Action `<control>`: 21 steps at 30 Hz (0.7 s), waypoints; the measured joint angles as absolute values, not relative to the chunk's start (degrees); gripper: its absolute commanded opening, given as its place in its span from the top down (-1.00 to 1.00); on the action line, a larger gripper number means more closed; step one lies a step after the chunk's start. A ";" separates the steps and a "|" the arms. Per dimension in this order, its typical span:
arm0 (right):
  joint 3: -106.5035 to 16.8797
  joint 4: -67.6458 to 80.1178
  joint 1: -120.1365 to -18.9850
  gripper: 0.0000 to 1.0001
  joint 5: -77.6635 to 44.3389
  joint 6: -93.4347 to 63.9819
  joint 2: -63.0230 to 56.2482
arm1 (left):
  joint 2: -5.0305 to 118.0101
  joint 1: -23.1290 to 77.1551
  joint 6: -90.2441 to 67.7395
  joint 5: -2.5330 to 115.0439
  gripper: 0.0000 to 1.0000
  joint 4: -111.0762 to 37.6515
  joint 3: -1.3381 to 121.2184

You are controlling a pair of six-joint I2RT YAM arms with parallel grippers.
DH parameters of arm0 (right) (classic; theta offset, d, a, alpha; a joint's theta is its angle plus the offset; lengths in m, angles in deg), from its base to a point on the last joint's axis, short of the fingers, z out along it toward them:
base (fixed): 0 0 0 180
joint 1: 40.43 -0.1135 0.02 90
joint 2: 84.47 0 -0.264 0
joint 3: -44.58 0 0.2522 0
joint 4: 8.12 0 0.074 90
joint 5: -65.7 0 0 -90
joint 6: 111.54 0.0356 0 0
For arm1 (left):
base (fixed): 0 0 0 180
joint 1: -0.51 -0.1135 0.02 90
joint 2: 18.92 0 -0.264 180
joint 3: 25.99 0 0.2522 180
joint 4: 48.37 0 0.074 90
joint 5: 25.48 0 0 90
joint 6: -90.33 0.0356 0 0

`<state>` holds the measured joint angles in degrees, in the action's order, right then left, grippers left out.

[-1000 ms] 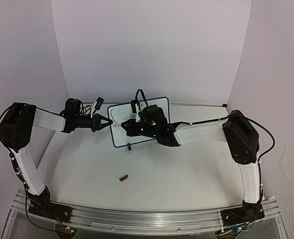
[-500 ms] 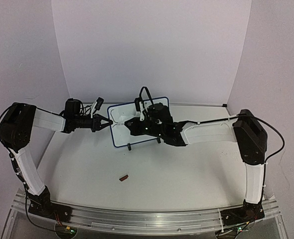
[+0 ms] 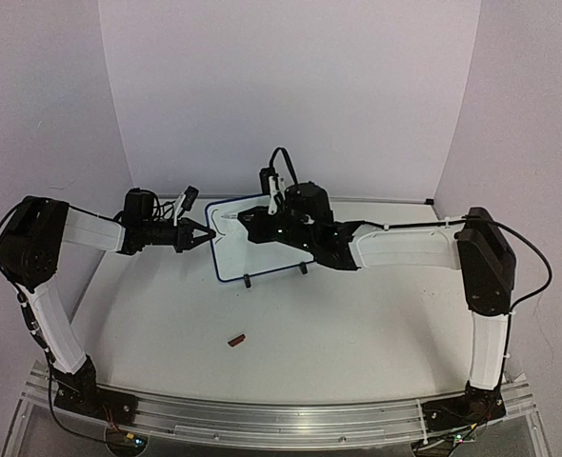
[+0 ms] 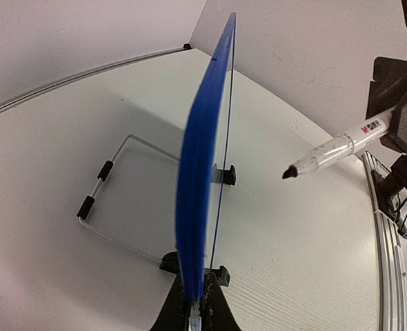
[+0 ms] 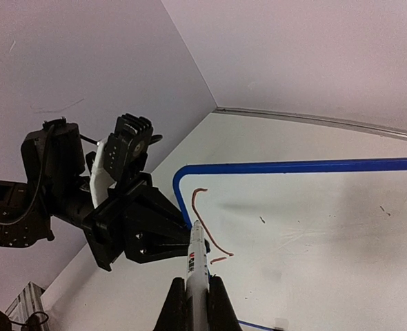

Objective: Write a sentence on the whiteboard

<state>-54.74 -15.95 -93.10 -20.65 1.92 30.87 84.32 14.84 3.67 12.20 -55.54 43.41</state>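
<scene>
right gripper (image 5: 193,296), gripping the marker (image 5: 197,254), has slid to the board's (image 5: 314,207) top-left; left gripper (image 4: 192,307) clamps its edge; writing barely begun.

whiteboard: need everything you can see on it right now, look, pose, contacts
The whiteboard is a small white panel with rounded corners and a thin blue frame, glossy like plastic. It stands about upright on two black feet on the table, a wire stand behind it. The left gripper is shut on its left edge. A few dark reddish strokes sit near its top left corner. The marker in the right gripper points at its face, tip just short of it.
</scene>
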 measured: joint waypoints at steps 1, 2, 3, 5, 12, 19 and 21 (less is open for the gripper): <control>-54.94 -15.80 -93.07 1.00 -20.66 1.93 31.16 | 84.32 14.84 3.70 12.20 1.00 -55.54 43.41; -55.12 -15.67 -92.99 1.00 -20.65 1.96 31.47 | 84.32 14.84 3.76 12.20 1.00 -55.54 43.41; -55.29 -15.50 -92.90 1.00 -20.64 1.98 31.75 | 84.32 14.84 3.78 12.20 1.00 -55.54 43.41; -55.48 -14.98 -92.85 1.00 -20.68 2.02 32.21 | 84.32 14.84 3.81 12.20 1.00 -55.51 43.41; -56.10 -13.55 -92.42 1.00 -20.80 2.42 33.38 | 84.31 14.88 3.96 12.22 1.00 -55.46 43.41; -56.94 -12.73 -92.11 1.00 -20.89 2.64 34.49 | 84.22 15.11 4.55 12.45 1.00 -55.06 43.41; -56.94 -12.68 -92.11 1.00 -20.90 2.71 34.49 | 84.22 15.15 4.62 12.46 1.00 -55.06 43.41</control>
<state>-56.94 -12.68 -92.11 -20.90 2.71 34.49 84.22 15.15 4.62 12.46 -55.06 43.41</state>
